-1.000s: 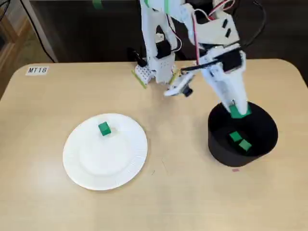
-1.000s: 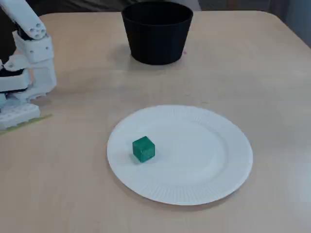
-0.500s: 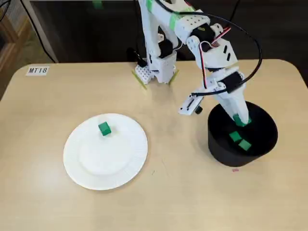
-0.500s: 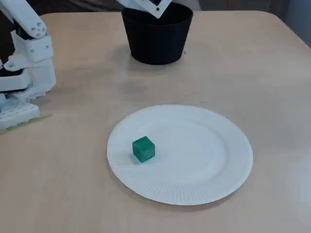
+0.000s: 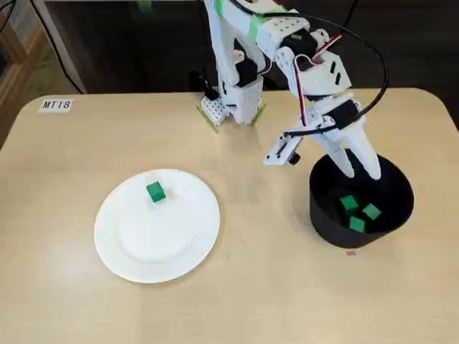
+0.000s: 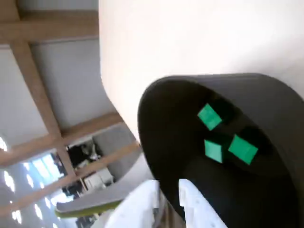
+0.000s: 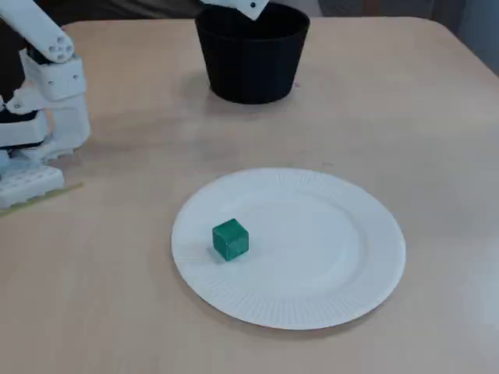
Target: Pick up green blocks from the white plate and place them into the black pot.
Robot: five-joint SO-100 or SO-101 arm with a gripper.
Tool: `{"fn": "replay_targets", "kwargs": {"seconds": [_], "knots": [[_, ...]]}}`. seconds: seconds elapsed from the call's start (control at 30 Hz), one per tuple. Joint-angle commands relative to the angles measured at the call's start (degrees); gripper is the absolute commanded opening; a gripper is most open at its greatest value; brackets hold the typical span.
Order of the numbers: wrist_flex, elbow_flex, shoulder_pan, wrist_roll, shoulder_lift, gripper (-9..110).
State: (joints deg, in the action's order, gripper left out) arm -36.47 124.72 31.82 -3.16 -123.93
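Note:
The black pot (image 5: 324, 228) stands at the right in a fixed view and holds three green blocks (image 5: 349, 203). My gripper (image 5: 358, 170) hangs over the pot's far rim, open, nothing between its fingers. The wrist view looks down into the pot (image 6: 161, 133), with the three blocks (image 6: 209, 117) on its floor and my white fingertips (image 6: 194, 209) at the bottom edge. One green block (image 5: 155, 191) lies on the white plate (image 5: 158, 240), near its far rim. In a fixed view that block (image 7: 230, 238) sits left of centre on the plate (image 7: 327, 249), and the pot (image 7: 251, 66) stands behind.
The arm's white base (image 5: 233, 100) is fixed at the table's far edge and shows at the left in a fixed view as the base (image 7: 39, 132). A label "MT18" (image 5: 56, 104) is stuck at the far left corner. Bare tabletop lies between plate and pot.
The gripper has opened over the pot and the green block it held has dropped in, so three blocks lie there. The plate and its block have not moved.

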Motion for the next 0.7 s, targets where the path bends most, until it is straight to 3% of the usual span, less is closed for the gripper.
{"fn": "replay_targets", "kwargs": {"seconds": [0.0, 0.37, 0.67], "knots": [[-7.47, -6.24, -7.73, 0.97, -2.81, -2], [-37.97, -19.51, -54.23, 3.96, 8.09, -2], [-40.34, -18.98, -63.19, -13.27, 15.38, -2]]}}
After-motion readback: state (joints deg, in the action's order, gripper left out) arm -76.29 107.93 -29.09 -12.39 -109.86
